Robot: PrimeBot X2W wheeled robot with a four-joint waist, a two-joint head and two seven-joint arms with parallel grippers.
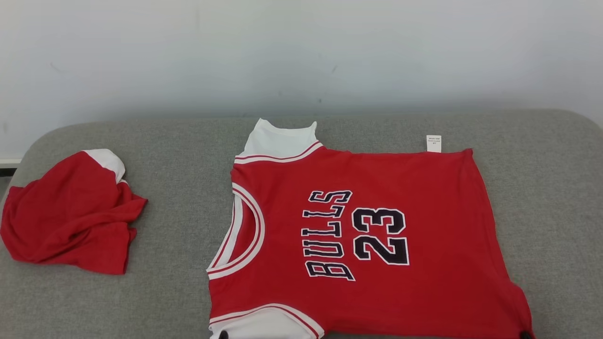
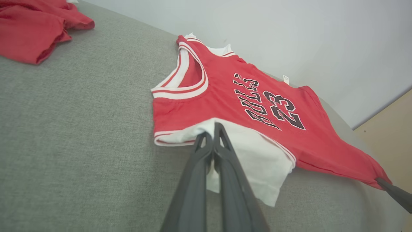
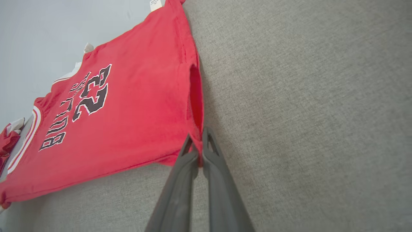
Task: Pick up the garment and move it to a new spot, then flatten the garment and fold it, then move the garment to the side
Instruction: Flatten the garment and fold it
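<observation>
On the grey cushion (image 1: 179, 165), the jersey (image 1: 377, 235) lies spread flat, its near white sleeve (image 2: 254, 158) pinched by the left claw (image 2: 210, 129) and its near hem corner (image 3: 195, 119) by the right claw (image 3: 197, 133): moving and flattening look done, folding and setting aside remain.

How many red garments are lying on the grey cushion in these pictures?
2. The Bulls jersey lies spread out in the middle of the grey cushion, and a crumpled red garment sits apart near its left end. Anything beneath them would be hidden.
</observation>
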